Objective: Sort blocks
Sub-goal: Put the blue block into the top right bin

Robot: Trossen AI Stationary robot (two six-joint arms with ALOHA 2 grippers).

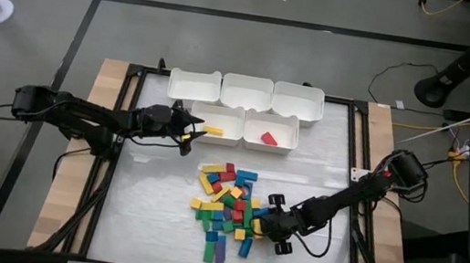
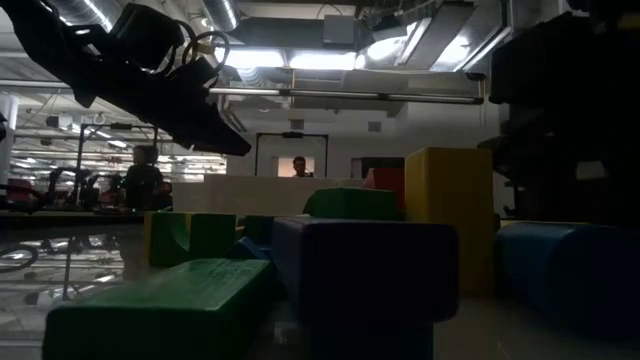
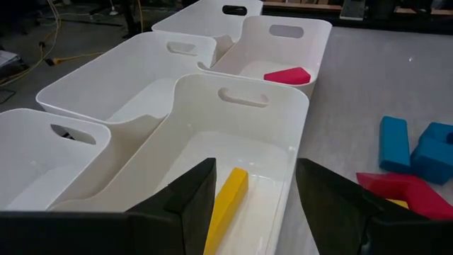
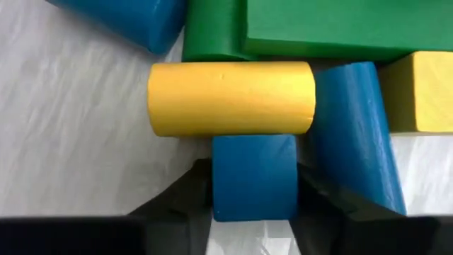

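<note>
Blue block (image 4: 253, 176) between right tool (image 4: 253, 185) fingers — pile's right edge.

5 bins (image 1: 246, 96) at table's (image 1: 328, 255) far side: 3 in back row, 2 in front. 1 block (image 1: 213, 131) in front-left bin, 1 block (image 1: 269, 138) in front-right bin. Block pile (image 1: 226, 209) on table centre, nearer than bins.
</note>
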